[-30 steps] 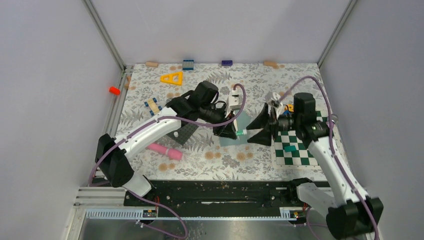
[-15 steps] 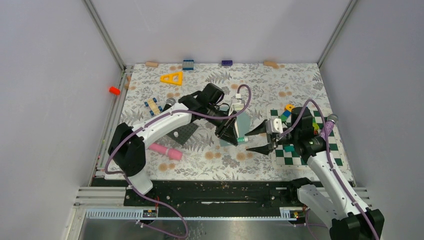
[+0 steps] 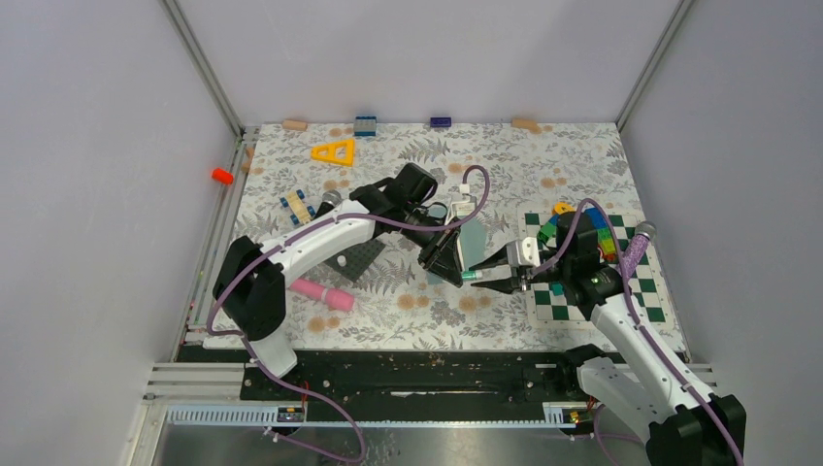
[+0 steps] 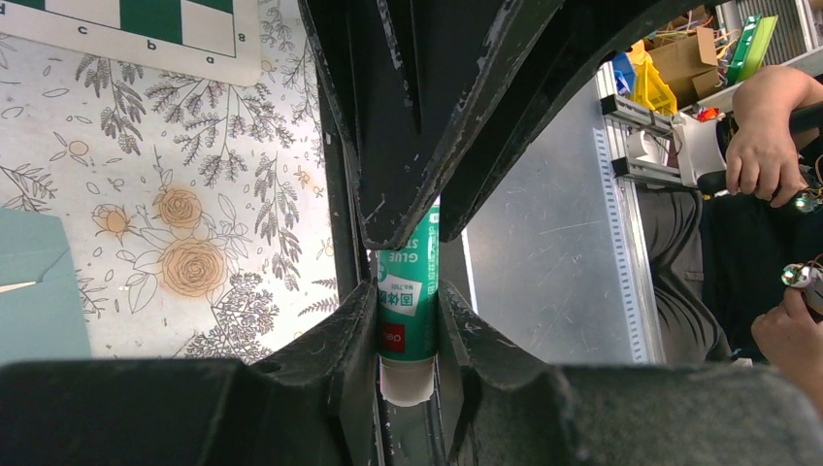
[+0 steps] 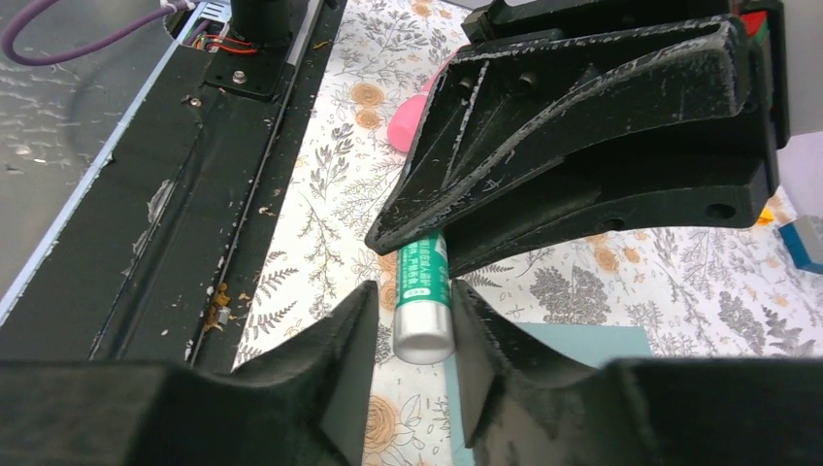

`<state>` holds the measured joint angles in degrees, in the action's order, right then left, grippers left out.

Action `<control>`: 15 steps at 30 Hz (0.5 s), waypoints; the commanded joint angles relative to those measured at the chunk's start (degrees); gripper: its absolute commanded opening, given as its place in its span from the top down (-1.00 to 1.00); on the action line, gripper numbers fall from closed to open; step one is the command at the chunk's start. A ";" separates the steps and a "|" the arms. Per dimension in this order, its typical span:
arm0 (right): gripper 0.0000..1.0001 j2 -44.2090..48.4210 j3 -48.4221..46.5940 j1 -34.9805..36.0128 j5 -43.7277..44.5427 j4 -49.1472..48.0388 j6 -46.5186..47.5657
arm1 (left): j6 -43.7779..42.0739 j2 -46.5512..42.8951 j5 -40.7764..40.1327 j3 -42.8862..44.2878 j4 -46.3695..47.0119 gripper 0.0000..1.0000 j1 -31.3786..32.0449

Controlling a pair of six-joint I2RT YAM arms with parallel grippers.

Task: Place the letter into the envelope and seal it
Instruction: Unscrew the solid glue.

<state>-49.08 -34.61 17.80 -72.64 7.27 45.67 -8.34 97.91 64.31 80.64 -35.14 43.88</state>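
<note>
Left gripper (image 3: 455,274), seen from above near the middle of the table, is shown clamped on a green glue stick (image 4: 408,301). In the left wrist view both fingers are pressed against the sides of the tube, and its white end lies down between the finger roots. The right gripper (image 5: 415,306) is set nose to nose with the left one, from the right. Its jaws are placed on either side of the stick's other end, which is silver-white. A thin gap is visible on one side in the right wrist view, so it cannot be told whether that end is actually pinched. The stick is held roughly level above the table, spanning the two grippers.

The envelope (image 3: 475,241), muted teal-grey, is located on the floral table cover (image 3: 543,165), just behind and partly under the left gripper. It lies between the dark grey mat (image 3: 361,258) on the left and the green-and-white chessboard (image 3: 594,296) on the right. A part of it is also caught in each wrist view. The state of its flap cannot be made out.

A pink cylinder (image 3: 320,293) is seen beside the left arm, and a yellow triangle (image 3: 333,151) near the far edge.
</note>
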 commanded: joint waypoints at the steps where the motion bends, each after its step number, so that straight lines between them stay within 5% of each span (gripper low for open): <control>1: 0.26 -0.26 0.24 0.75 -0.20 -3.24 -1.53 | -0.19 -0.26 2.66 2.16 1.39 0.83 0.01; 6: 0.35 -0.56 0.21 1.00 -0.63 -3.23 -1.97 | -0.19 -0.26 2.66 2.26 1.40 0.82 0.05; 15: 0.23 -1.32 0.03 1.70 -0.35 -3.23 -2.27 | -0.23 -0.44 2.83 2.29 1.39 0.82 0.03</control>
<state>-49.91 -34.44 18.65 -72.51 5.32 43.90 -8.29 97.91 64.95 80.64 -35.99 44.01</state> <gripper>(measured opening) 0.396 0.249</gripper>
